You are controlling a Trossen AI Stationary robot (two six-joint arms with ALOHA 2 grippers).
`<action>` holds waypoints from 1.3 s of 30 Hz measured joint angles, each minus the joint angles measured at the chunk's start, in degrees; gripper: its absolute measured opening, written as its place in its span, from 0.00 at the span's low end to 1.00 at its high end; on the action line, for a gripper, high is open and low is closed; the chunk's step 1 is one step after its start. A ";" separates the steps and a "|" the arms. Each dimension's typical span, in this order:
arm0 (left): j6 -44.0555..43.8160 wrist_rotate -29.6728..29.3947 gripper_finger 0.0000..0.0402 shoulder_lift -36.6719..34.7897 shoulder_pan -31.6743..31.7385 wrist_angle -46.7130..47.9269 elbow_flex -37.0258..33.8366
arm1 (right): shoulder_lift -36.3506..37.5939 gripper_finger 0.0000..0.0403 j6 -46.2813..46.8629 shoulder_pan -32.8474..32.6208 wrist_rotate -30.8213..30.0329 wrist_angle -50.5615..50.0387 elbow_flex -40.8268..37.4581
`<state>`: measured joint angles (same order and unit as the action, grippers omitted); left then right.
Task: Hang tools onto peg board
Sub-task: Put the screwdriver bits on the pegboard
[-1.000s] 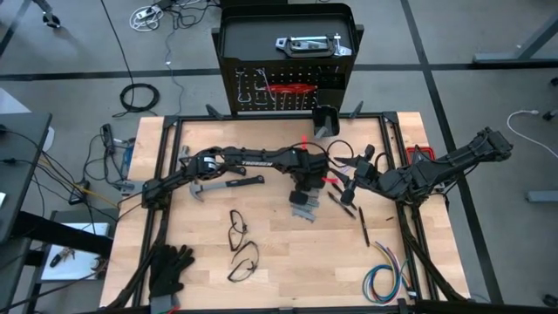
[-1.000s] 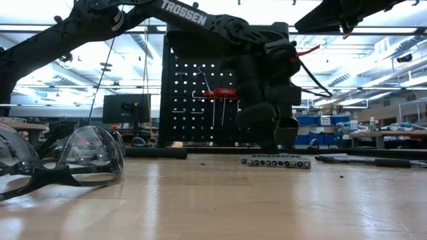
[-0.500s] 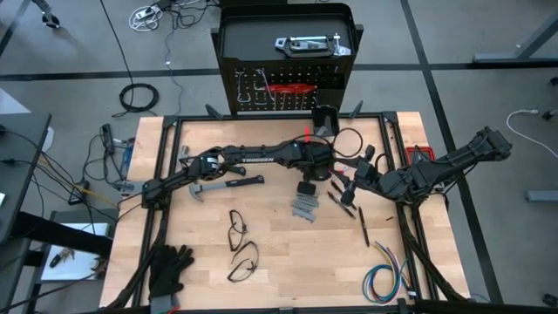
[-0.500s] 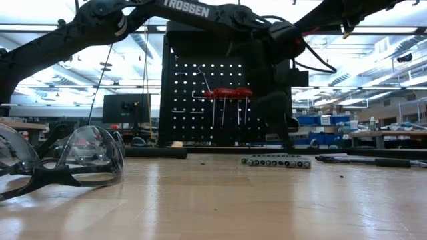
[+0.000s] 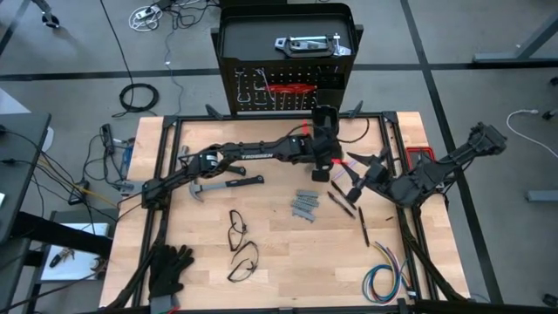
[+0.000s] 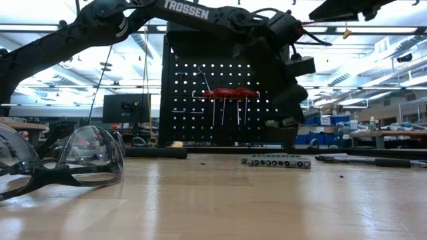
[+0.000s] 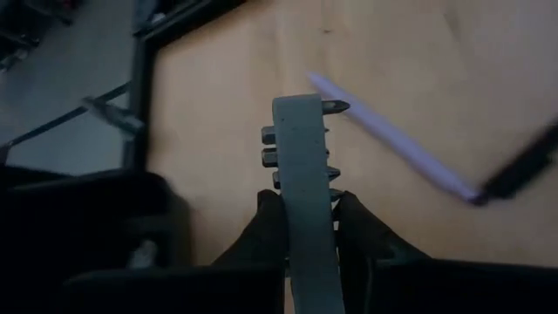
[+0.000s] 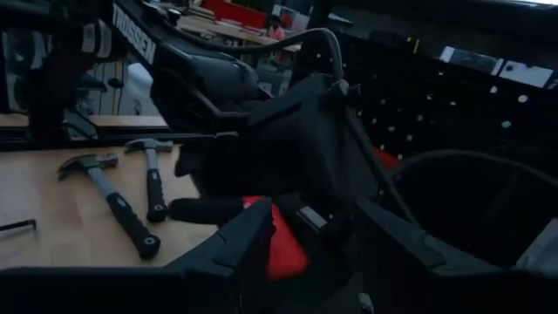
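Left gripper (image 7: 309, 228) pinches grey bit holder (image 7: 301, 166) just before peg board (image 5: 286, 87); right gripper (image 8: 301, 249) is part open and empty nearby.

Table top (image 5: 279, 253): pale wood, smooth, slight sheen. Peg board (image 6: 200, 100): matt black perforated metal. Bit holder (image 7: 303, 174): matt grey, plastic-looking. Hammers (image 8: 118, 205): steel heads, black rubbery grips. Safety glasses (image 6: 73, 160): clear glossy plastic.

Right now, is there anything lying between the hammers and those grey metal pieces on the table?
No. In the high view, the table between the hammers and the grey metal pieces is bare wood.
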<state>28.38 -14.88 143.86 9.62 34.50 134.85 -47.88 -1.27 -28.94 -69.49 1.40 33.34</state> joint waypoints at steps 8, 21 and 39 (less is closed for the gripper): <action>-0.28 -1.07 0.11 -0.03 2.54 -0.72 0.04 | 2.24 0.41 -2.24 -6.87 -5.81 -0.14 0.00; -0.22 -3.32 0.11 -0.14 5.05 -8.25 0.15 | 10.18 0.41 6.67 -14.80 -11.02 -12.96 0.00; -3.18 -2.47 0.20 0.14 8.25 -10.43 0.13 | 9.55 0.41 16.84 -9.46 -7.04 -19.83 0.00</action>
<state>25.21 -17.35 144.00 17.87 24.07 134.98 -38.33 15.57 -38.40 -76.53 -18.43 33.34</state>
